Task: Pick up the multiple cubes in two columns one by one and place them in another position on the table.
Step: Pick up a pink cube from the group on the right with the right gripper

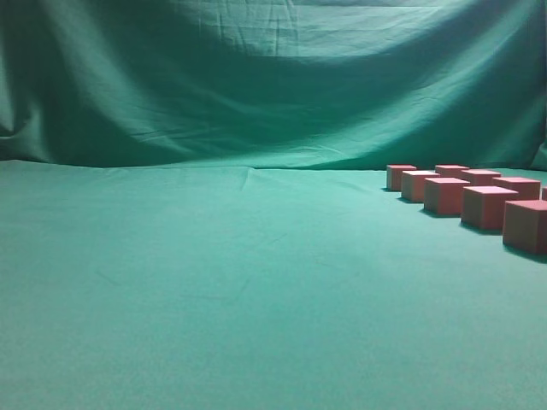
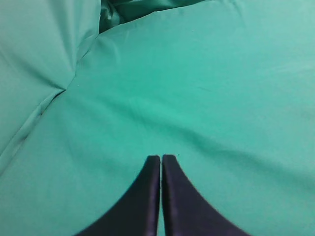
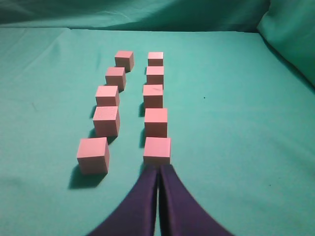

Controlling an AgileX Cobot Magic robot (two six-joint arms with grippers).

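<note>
Several pinkish-red cubes stand in two columns on the teal table [image 3: 236, 137]. In the right wrist view the left column starts with the nearest cube [image 3: 93, 155] and the right column with the nearest cube [image 3: 157, 150]. My right gripper [image 3: 158, 167] is shut and empty, its tips just in front of that right-column cube. In the exterior view the cubes [image 1: 485, 207] sit at the far right of the table [image 1: 214, 282]; neither arm shows there. My left gripper [image 2: 161, 157] is shut and empty above bare cloth, with no cube in its view.
A draped, wrinkled green backdrop [image 1: 273, 77] hangs behind the table. Folds of that cloth [image 2: 44, 64] rise at the left of the left wrist view and at the top right of the right wrist view [image 3: 290, 34].
</note>
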